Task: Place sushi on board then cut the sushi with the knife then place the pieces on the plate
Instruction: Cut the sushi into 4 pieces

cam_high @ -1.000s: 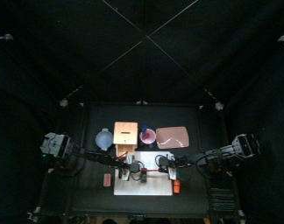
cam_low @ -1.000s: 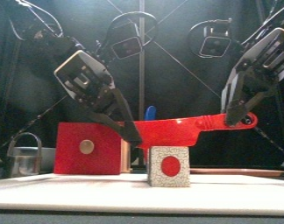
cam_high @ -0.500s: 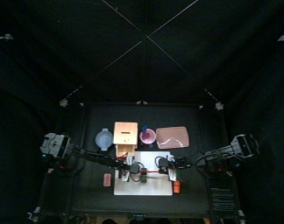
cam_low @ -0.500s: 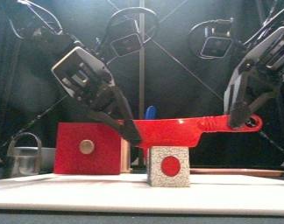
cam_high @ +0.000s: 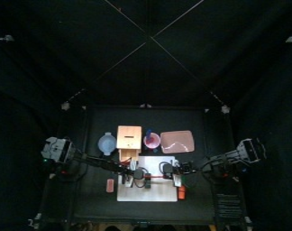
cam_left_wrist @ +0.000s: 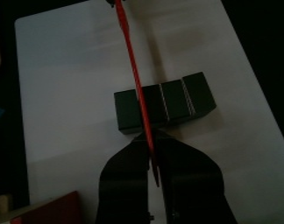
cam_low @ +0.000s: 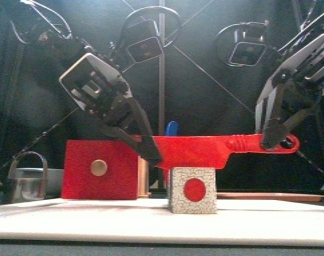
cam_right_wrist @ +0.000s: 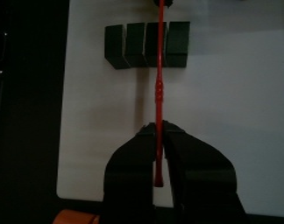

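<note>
A dark green sushi roll (cam_low: 193,190) (cam_left_wrist: 168,101) (cam_right_wrist: 138,45), its near end white with a red dot, lies on the white cutting board (cam_low: 71,225) (cam_high: 155,190). A red toy knife (cam_low: 205,150) (cam_left_wrist: 132,70) (cam_right_wrist: 163,79) is held level just above the roll and crosses it. My left gripper (cam_low: 149,152) (cam_left_wrist: 152,144) (cam_high: 139,172) is shut on the blade end. Shut on the handle end is my right gripper (cam_low: 272,143) (cam_right_wrist: 162,131) (cam_high: 173,170).
Behind the board stand a blue-grey bowl (cam_high: 107,143), the wooden box (cam_high: 129,137) with its red drawer front (cam_low: 101,170), a red cup (cam_high: 152,140) and the pink tray (cam_high: 177,142). A metal cutter (cam_low: 31,180) sits at far left.
The handle end of the knife has dropped a little with my right gripper, so the knife lies flatter over the roll. The left gripper has barely moved.
</note>
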Controlling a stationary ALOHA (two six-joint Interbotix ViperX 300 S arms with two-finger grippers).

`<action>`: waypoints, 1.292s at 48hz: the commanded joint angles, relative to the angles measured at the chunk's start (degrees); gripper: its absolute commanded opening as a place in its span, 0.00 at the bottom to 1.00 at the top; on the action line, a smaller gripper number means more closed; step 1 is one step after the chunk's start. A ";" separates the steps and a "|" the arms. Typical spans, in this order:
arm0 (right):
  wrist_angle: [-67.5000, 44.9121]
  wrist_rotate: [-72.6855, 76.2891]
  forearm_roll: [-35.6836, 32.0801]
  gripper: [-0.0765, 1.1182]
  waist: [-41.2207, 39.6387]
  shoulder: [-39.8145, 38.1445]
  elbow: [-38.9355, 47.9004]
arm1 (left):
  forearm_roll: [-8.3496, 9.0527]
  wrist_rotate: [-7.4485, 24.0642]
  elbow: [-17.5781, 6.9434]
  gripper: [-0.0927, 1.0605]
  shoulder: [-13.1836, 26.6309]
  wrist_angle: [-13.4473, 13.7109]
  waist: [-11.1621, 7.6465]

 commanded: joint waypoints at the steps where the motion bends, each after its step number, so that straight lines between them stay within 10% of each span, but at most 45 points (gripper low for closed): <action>1: -0.18 -0.18 -0.18 0.39 -0.09 -0.70 -1.14 | 0.35 0.26 -1.85 0.42 -1.67 -0.26 0.35; 62: -0.18 0.00 1.58 0.39 0.00 0.53 -1.58 | 0.44 0.18 -1.32 0.42 -2.11 0.09 0.88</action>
